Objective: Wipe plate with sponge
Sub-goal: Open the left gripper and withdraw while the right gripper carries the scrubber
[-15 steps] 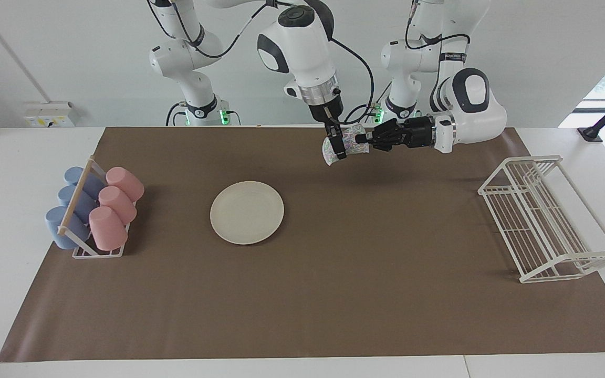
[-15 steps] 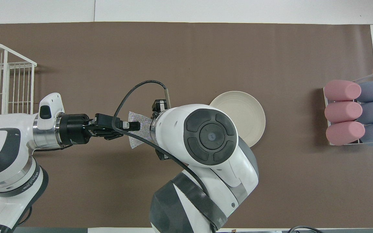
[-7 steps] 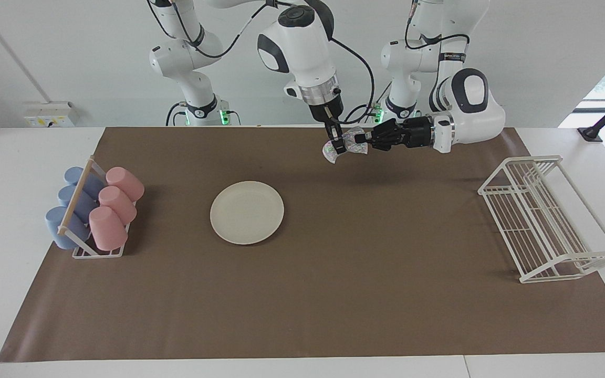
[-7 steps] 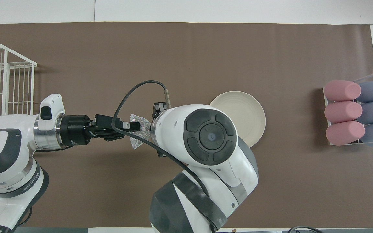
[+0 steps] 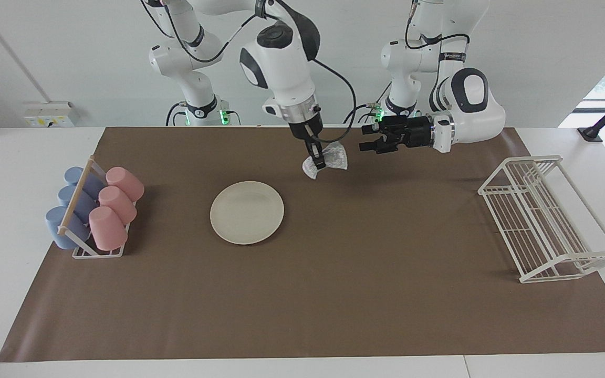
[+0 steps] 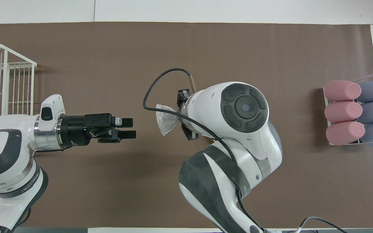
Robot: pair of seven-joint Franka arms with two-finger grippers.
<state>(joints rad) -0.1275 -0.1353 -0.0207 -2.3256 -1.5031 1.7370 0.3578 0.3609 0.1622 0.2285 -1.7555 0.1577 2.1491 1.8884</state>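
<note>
Sponge (image 5: 329, 158) hangs pinched in the right claw (image 5: 317, 162), up over the brown surface (image 5: 365, 273) — not yet over the plate (image 5: 247, 212). Left claw (image 5: 366, 138) is released beside it, holding nothing. The floppy sponge could slip out — only its middle is pinched.

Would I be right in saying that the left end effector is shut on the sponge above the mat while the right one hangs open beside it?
Not quite: the arms are swapped. The facing view shows the right end effector shut on the sponge above the mat, while the left end effector hangs open beside it.
</note>
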